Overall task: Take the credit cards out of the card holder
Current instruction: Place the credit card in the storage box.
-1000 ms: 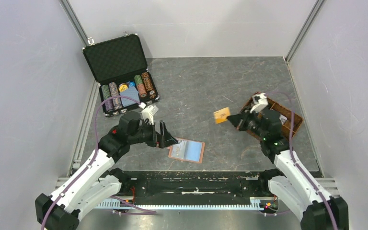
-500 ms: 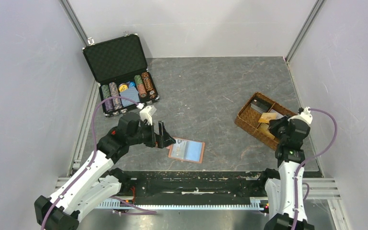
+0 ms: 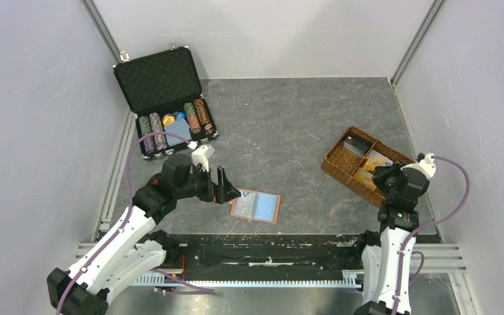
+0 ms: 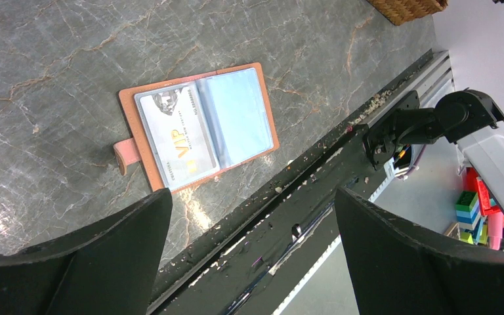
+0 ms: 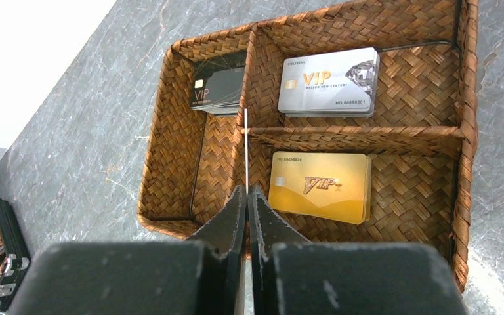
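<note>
The card holder (image 3: 256, 207) lies open on the table, tan leather with a pale blue lining. In the left wrist view it (image 4: 200, 134) holds a white VIP credit card (image 4: 177, 141) in its left sleeve, and the right sleeve looks empty. My left gripper (image 3: 228, 191) is open and empty just left of it (image 4: 252, 197). My right gripper (image 3: 386, 176) is shut on a thin card seen edge-on (image 5: 245, 141), held upright over the woven tray (image 5: 164, 131). Its shut fingertips show in the right wrist view (image 5: 247, 191).
The brown woven divided tray (image 3: 333, 164) at the right holds dark grey cards (image 5: 218, 92), silver-white cards (image 5: 328, 82) and gold cards (image 5: 319, 186) in separate compartments. A black chip case (image 3: 161, 98) stands open at the back left. The table's front rail (image 4: 341, 151) runs just below the wallet.
My right arm swung right from mid-table, carrying the tan card, to above the woven tray. My left arm and the wallet have barely moved.
</note>
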Robot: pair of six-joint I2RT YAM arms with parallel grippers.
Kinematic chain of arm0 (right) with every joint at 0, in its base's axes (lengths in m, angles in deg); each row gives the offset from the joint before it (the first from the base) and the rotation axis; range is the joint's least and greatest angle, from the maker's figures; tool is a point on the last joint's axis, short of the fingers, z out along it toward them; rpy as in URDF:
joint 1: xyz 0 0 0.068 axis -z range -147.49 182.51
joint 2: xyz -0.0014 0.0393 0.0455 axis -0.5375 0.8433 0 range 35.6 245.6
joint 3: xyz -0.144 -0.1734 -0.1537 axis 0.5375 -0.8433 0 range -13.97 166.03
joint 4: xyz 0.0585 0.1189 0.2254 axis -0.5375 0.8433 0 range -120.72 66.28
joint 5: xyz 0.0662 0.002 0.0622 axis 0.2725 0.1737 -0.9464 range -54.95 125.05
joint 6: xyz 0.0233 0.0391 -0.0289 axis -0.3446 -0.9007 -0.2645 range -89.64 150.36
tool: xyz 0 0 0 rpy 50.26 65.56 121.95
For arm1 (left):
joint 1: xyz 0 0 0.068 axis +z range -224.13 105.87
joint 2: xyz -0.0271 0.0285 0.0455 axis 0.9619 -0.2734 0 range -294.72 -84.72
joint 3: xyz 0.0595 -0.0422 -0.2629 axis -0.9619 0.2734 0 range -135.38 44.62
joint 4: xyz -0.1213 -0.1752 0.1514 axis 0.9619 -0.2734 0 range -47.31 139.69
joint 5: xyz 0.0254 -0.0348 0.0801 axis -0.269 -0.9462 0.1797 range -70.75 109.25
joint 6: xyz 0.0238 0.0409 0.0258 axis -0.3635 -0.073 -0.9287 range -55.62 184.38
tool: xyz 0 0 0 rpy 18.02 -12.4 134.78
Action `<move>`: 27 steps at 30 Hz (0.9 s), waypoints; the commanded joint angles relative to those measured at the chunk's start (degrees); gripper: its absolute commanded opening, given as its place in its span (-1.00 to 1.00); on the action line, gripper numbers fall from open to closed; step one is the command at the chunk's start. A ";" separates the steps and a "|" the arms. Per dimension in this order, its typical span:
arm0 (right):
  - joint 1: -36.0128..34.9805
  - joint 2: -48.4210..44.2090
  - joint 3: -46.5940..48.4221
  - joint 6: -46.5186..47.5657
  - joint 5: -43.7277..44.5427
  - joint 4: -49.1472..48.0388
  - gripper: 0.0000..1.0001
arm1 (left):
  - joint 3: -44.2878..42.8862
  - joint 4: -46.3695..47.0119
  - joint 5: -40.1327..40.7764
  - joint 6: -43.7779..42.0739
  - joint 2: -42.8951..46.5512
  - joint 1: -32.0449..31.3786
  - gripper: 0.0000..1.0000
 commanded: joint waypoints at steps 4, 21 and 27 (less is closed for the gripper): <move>0.39 0.70 -1.49 -2.76 -1.18 -2.57 -1.00 | -1.40 1.42 -1.90 -2.87 1.35 -0.11 1.00; 3.72 -1.14 -7.90 -7.62 -3.82 -8.32 -1.00 | -1.25 1.67 -2.32 -2.84 1.68 -0.19 1.00; 3.73 -3.18 -7.94 -9.32 -3.75 -7.77 -1.00 | -1.16 1.77 -2.66 -2.88 1.71 -0.20 1.00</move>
